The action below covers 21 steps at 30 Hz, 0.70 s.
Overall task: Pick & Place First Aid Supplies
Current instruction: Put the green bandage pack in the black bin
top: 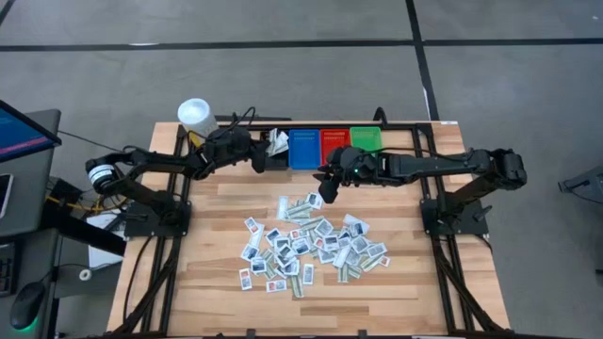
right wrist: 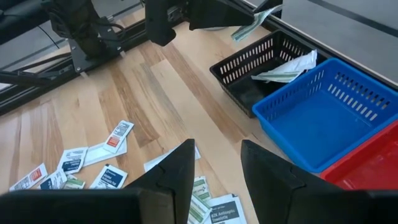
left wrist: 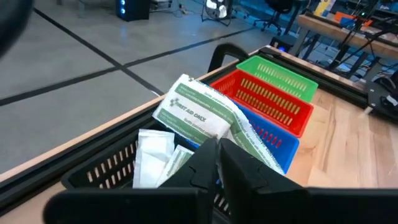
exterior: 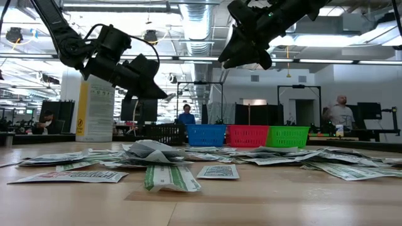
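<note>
The first aid supplies lie as a heap of small flat packets (top: 311, 247) on the wooden table's middle. My left gripper (top: 256, 156) is at the far left, over the black bin (top: 275, 153), shut on a green-and-white packet (left wrist: 198, 113). A few white packets (left wrist: 155, 155) lie inside that bin. My right gripper (right wrist: 217, 169) hangs open above the far end of the heap, with nothing between its fingers. My left gripper pinches one end of the green-and-white packet (left wrist: 235, 129) between its two fingertips. The fingers come from the table's left, slanting a little downward. The packet sticks out ahead of them, bent, lifted clear above the black bin's inside.
Blue (top: 303, 148), red (top: 334, 141) and green (top: 366, 139) bins stand in a row right of the black one along the far edge. A white tub (top: 195, 115) stands at the far left corner. Bare wood lies between the heap and the bins.
</note>
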{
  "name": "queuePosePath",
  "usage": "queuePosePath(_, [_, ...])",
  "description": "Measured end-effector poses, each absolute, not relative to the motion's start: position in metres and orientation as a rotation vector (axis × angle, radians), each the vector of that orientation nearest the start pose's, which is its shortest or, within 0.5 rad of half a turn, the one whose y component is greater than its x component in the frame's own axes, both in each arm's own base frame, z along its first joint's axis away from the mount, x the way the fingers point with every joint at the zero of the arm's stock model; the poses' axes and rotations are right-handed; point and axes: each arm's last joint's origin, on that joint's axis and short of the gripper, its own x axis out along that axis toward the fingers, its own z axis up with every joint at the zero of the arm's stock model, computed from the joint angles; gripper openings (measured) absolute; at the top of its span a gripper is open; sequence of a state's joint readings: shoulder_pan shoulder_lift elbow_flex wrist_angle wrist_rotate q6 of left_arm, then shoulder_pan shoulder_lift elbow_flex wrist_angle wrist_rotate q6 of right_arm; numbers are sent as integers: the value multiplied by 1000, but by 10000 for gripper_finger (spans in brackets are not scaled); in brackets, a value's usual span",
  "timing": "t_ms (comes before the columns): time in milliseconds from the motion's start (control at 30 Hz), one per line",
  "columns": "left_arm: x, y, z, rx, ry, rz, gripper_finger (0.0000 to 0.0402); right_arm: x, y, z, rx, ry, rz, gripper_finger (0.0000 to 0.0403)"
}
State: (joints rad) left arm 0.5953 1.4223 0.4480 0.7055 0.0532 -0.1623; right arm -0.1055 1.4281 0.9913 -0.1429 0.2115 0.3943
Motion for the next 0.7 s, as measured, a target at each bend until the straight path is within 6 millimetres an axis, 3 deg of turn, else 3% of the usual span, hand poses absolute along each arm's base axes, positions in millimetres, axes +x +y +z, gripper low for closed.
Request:
queuePosePath(333, [217,145,170,-268,208,562,93,308,-39,263,349,512,-418,126])
queuePosePath(700, [218,144,169,-362,197,523,102,308,-39,263,349,512,-418,126])
